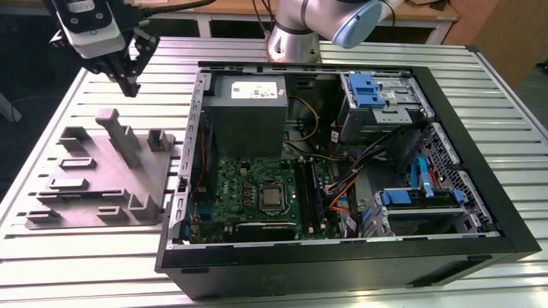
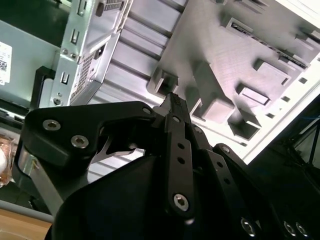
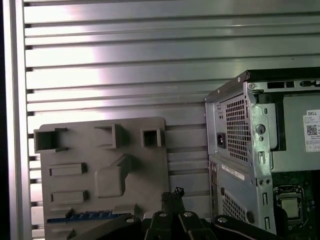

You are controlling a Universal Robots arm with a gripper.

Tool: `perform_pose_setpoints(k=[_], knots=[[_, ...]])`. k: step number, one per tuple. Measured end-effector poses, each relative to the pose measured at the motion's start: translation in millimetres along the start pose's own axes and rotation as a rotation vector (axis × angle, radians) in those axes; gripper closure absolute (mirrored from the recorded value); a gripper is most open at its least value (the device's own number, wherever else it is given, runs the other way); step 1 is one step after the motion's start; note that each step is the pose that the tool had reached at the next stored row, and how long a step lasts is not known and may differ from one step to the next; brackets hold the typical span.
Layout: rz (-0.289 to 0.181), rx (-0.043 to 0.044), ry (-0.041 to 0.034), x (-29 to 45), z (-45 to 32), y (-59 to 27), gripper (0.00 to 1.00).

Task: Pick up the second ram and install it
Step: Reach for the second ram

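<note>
We judge the pick-up approach in hand: the gripper [image 1: 129, 82], closed and empty, hovers near the grey fixture [image 1: 102, 192] holding the second ram [image 3: 85, 216]; grasping requires opening.

Slatted metal table [image 1: 86, 269], wooden furniture [image 1: 505, 38] behind

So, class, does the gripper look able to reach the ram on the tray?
Likely yes: the ram lies exposed in the tray, outside the case, and the gripper hangs near the tray with nothing seen between them.
</note>
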State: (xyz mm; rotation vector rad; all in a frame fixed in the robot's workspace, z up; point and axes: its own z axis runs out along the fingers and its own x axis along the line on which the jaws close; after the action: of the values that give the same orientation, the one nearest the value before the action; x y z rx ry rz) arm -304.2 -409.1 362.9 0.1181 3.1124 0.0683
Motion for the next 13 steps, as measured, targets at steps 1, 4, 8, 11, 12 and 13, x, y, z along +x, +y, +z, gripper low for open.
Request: perform_pose_setpoints(k=[1, 4, 8, 11, 12, 13], knots=[[0.000, 0.0000, 0.0000, 1.2, 1.2, -1.1, 0.90], [0.000, 0.0001, 0.0001, 5.3, 4.6, -4.3, 0.90], [0.000, 0.0000, 0.0000, 11.8, 9.4, -8.4, 0.90], [0.000, 0.0001, 0.0001, 18.1, 12.7, -11.6, 0.90], [0.000, 0.0000, 0.0000, 20.2, 13.8, -12.6, 0.90], [0.000, 0.0000, 0.0000, 22.4, 14.8, -13.7, 0.90]])
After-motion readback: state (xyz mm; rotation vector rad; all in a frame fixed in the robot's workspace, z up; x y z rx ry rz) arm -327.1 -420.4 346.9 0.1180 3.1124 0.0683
